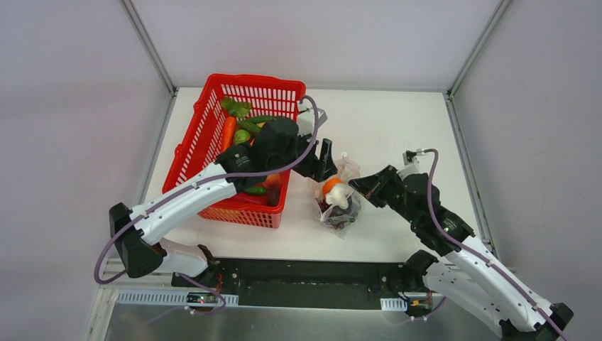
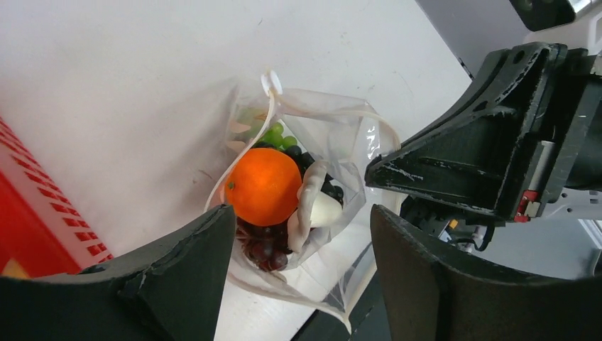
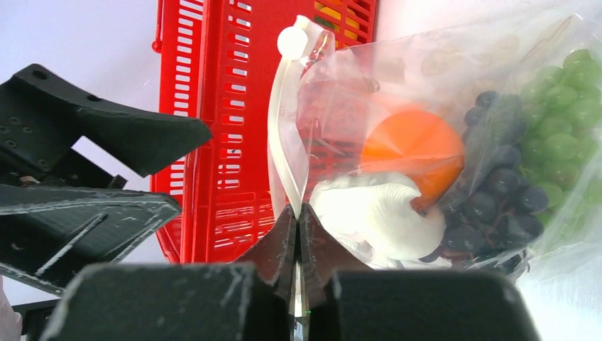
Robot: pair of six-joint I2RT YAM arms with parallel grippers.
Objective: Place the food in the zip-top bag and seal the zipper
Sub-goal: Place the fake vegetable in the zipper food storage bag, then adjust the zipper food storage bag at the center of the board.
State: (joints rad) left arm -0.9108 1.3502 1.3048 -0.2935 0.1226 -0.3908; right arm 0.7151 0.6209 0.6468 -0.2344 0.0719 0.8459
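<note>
The zip-top bag sits on the counter just beside the red basket. Inside it are the orange ball, white garlic and dark grapes. The right tool is pinched tight on the zipper. The left tool hangs over the bag, wide open and holding nothing.
</note>
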